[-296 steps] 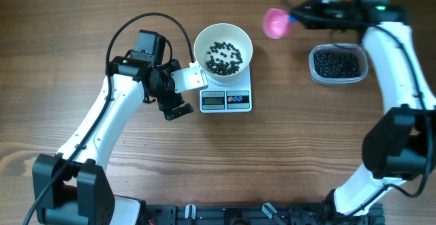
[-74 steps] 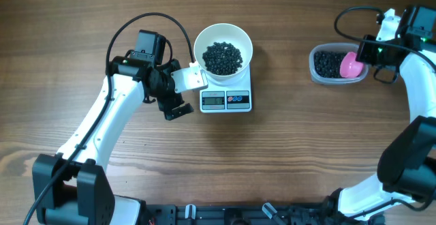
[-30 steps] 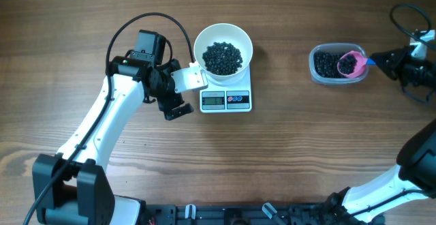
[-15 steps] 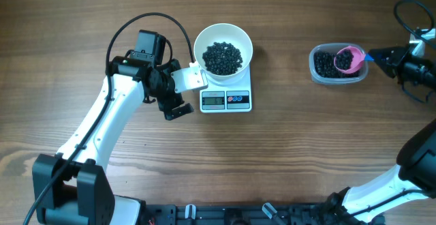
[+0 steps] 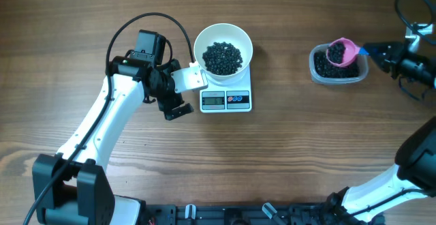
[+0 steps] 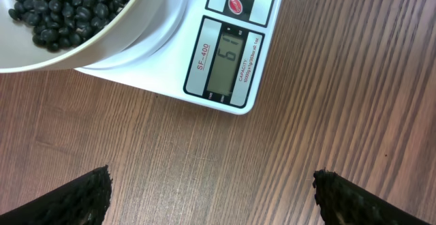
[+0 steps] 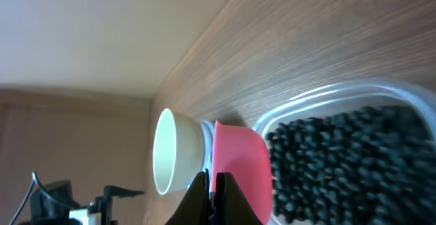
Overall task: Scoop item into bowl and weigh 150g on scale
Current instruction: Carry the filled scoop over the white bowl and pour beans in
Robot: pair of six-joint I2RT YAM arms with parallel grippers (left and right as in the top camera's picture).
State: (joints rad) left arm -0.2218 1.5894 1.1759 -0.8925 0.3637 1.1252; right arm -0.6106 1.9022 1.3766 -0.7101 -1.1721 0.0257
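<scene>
Clenching right gripper [image 5: 379,49] on pink scoop [image 5: 339,52] handle, holding it bean-filled over clear tub [image 5: 320,73]; hovering left gripper [image 5: 182,94], jaws spread wide, beside scale [image 5: 240,88]; seeing bowl [image 5: 204,37], heaped with beans [image 5: 223,57], sitting on scale

A clear rounded-rectangular plastic tub [image 5: 313,65] is set on the wood-grain worktop [image 5: 300,150]. A small pink scoop [image 5: 349,50] is seen over the tub's upper right part in the overhead view, its blue handle [image 5: 366,48] directed past the tub's right edge.

Bright even light, soft shadows
</scene>
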